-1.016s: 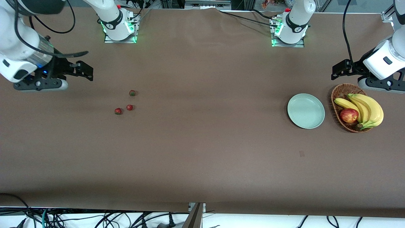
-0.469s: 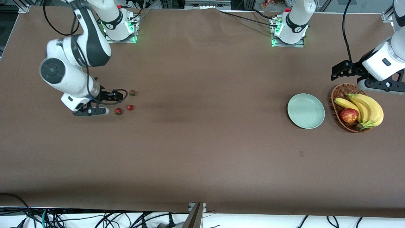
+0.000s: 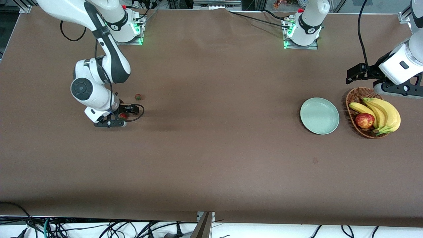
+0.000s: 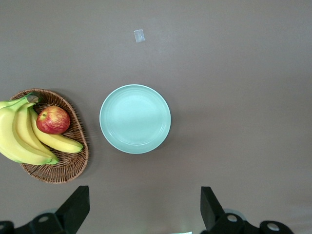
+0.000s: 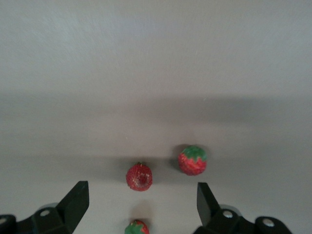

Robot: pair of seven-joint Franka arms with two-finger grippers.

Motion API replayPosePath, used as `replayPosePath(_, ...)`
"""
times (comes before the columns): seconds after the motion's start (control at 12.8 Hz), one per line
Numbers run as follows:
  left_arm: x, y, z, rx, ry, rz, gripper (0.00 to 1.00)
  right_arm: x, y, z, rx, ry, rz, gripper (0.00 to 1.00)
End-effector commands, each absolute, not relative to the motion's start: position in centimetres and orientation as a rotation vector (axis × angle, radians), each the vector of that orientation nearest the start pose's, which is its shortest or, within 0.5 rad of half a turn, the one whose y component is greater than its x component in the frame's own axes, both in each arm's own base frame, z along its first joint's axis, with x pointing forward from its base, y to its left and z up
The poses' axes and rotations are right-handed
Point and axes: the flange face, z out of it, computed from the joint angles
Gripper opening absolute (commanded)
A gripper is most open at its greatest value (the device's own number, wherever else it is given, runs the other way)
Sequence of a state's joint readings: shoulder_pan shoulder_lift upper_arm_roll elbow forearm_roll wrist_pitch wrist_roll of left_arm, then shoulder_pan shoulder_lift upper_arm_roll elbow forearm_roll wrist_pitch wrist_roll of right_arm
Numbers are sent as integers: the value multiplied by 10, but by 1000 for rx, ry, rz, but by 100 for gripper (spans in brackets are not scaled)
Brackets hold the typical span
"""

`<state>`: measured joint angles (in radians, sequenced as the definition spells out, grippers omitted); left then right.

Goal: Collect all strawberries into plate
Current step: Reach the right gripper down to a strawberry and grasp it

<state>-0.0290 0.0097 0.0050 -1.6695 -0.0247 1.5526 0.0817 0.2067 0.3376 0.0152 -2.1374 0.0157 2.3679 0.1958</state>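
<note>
1. Front view shows the right claw (image 3: 127, 114) low over the brown desk (image 3: 211, 158) toward the right arm's end, right at the cluster of strawberries.
2. From this view only two berries can be made out: one strawberry (image 3: 138, 97) lying clear on the desk, farther from the front camera than the claw, and another strawberry (image 3: 123, 115) partly covered by the claw's body. The third is hidden by the arm.
3. Right wrist view shows what the front view hides: all three berries lie on the desk, each apart from the others. The lowest strawberry (image 5: 136, 227) sits between the spread fingers (image 5: 73, 204), the middle strawberry (image 5: 139, 176) lies just past the fingertips, and the green-topped strawberry (image 5: 192, 160) lies beside it. The fingers stand wide apart and touch no berry.
4. Front view places the plate (image 3: 319, 115) toward the left arm's end of the desk, well apart from the berries, just beside the wicker basket (image 3: 357, 96) with the bananas (image 3: 385, 114) and the apple (image 3: 364, 120).
5. Left wrist view shows the plate (image 4: 135, 118) bare, the basket (image 4: 68, 165) just beside it, and a small pale tag (image 4: 139, 35) on the desk.
6. Left claw (image 4: 141, 209) waits in the air near the basket and plate, its fingers spread wide with nothing between them.
</note>
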Motion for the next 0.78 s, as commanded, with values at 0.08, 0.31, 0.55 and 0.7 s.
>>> replayPosePath(0.08,551,-20,576,-3178,156,182,100,529,134,217,-3129,54,162,91)
replayPosePath(0.31,551,-20,576,-3178,153,182,100,529,139,204,-3124,57,140,83)
replayPosePath(0.55,551,-20,578,-3178,156,174,100,529,139,195,-3122,58,133,73)
replayPosePath(0.7,552,-20,577,-3178,156,179,100,529,139,190,-3123,59,137,64)
